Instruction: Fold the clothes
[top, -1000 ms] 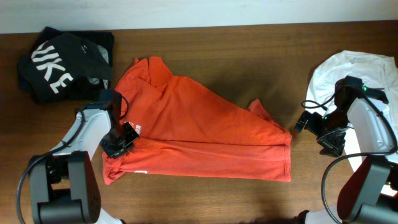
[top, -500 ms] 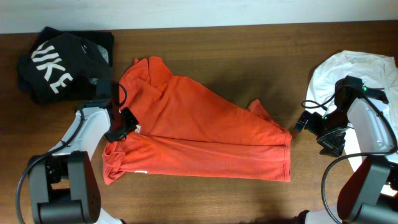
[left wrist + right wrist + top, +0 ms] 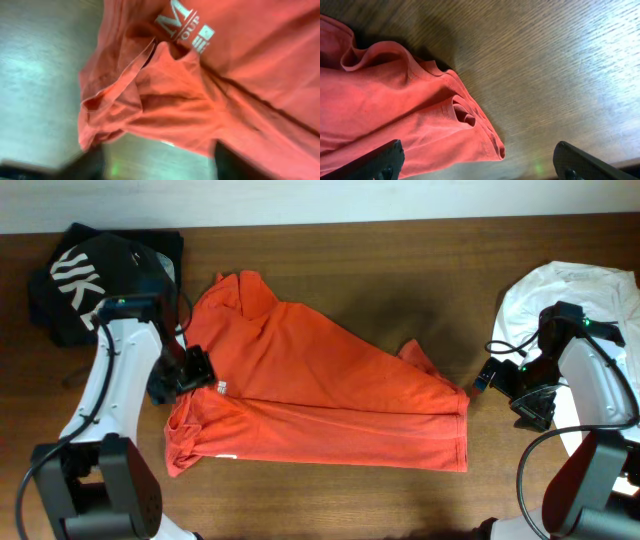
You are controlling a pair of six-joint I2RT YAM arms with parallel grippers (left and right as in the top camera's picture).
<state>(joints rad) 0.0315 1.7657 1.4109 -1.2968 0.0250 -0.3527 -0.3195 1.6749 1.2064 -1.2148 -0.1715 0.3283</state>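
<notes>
The red-orange T-shirt [image 3: 320, 395] lies partly folded across the middle of the table, with its crumpled left sleeve [image 3: 130, 100] and white lettering [image 3: 182, 25] in the left wrist view. My left gripper [image 3: 195, 370] hovers over the shirt's left edge. Its jaws [image 3: 160, 162] stand apart and blurred, with nothing between them. My right gripper [image 3: 490, 375] sits just off the shirt's right corner [image 3: 485, 135]. There it is wide open [image 3: 485, 167] and empty. A black T-shirt [image 3: 90, 280] with white letters lies bunched at the back left. At the far right, a white T-shirt [image 3: 580, 290] lies under the right arm.
The wooden table [image 3: 400, 260] shows bare wood behind the red-orange shirt and along the front edge. Both arm bases stand at the front corners. A pale wall runs along the table's far edge.
My left gripper has opened and let go of the shirt's left sleeve, and its arm has risen and swung back toward the black shirt. The right arm has not moved.
</notes>
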